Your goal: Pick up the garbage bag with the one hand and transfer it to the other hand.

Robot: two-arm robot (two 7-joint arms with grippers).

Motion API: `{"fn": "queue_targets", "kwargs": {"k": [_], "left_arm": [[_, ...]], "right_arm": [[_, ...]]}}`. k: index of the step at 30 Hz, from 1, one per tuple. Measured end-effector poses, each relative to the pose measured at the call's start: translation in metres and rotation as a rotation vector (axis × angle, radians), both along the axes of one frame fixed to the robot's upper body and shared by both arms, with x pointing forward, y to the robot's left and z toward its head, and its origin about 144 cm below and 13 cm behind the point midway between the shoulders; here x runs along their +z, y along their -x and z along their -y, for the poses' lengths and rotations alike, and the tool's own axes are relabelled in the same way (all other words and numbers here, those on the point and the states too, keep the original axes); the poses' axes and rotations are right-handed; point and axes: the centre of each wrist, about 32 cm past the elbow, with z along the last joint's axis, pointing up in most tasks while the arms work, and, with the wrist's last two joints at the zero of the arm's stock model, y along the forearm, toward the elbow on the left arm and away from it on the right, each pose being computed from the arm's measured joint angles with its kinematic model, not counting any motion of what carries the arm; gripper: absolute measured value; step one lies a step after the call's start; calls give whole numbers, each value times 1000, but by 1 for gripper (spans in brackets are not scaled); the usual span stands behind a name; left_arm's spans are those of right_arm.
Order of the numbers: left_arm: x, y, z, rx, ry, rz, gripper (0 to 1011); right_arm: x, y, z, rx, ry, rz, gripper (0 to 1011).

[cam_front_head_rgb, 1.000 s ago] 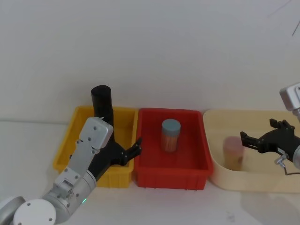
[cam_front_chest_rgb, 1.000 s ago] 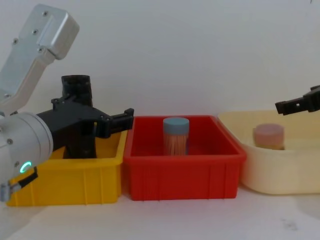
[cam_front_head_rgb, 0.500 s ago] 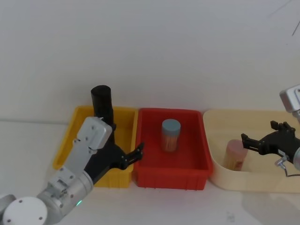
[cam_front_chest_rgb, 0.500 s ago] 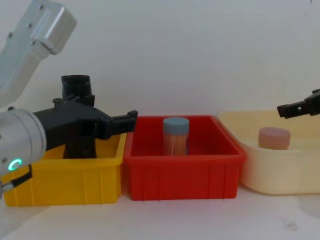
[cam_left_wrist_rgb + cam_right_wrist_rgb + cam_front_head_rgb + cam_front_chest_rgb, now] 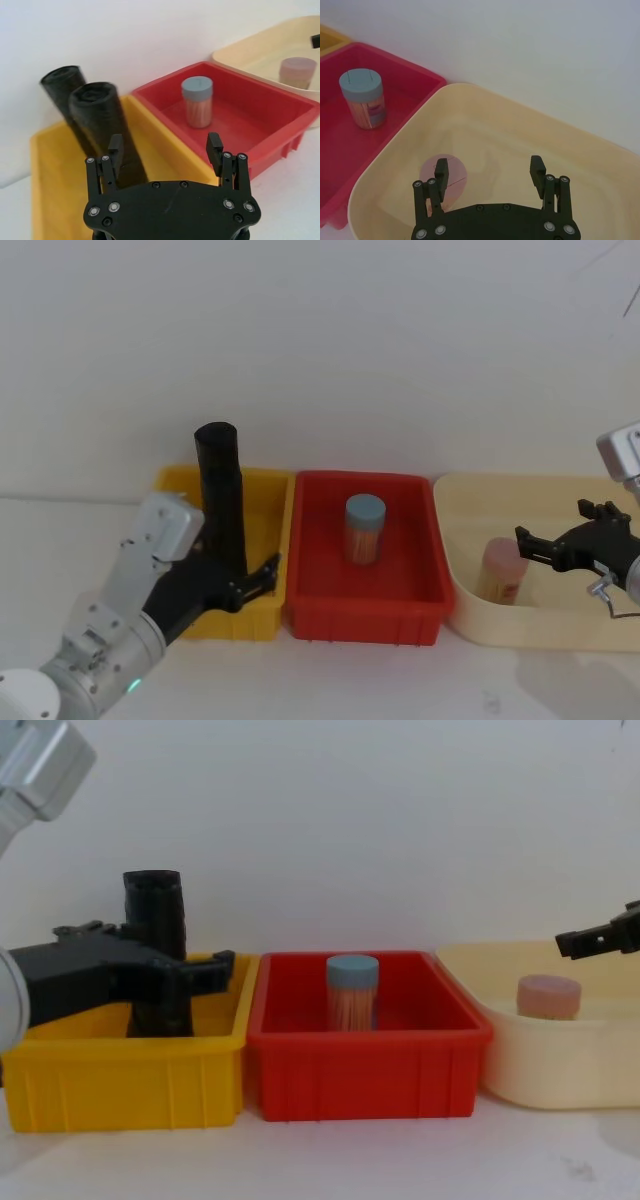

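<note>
The garbage bag (image 5: 220, 495) is a tall black roll standing upright at the back of the yellow bin (image 5: 170, 485). In the left wrist view two like black rolls stand close together, one nearer (image 5: 102, 125) and one behind it (image 5: 62, 90); no sticker shows on either. My left gripper (image 5: 258, 580) is open over the bin's front right corner, short of the rolls and touching neither (image 5: 165, 149). My right gripper (image 5: 550, 523) hangs open and empty over the cream tub (image 5: 470, 615), far to the right.
A red bin (image 5: 365, 615) between the yellow bin and the tub holds a blue-lidded jar (image 5: 364, 528). A pink-topped cylinder (image 5: 442, 175) stands in the tub below my right gripper. The three containers sit side by side against a white wall.
My left arm has drawn back and to the left; its gripper left the red bin's rim and now sits over the yellow bin's front. The right gripper barely moved.
</note>
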Motion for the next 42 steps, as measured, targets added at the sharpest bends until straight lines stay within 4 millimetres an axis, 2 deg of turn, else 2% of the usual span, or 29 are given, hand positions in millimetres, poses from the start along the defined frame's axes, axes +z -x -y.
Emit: {"fn": "queue_targets", "kwargs": {"k": [7, 17, 42], "left_arm": [[5, 0, -7, 70, 13, -11, 1001], [12, -16, -14, 133, 31, -15, 1001], [24, -87, -14, 31, 86, -146, 1001]], "right_arm": [[0, 0, 0, 0, 0, 0, 1001], [0, 0, 0, 0, 0, 0, 1001], [0, 0, 0, 0, 0, 0, 1001]]}}
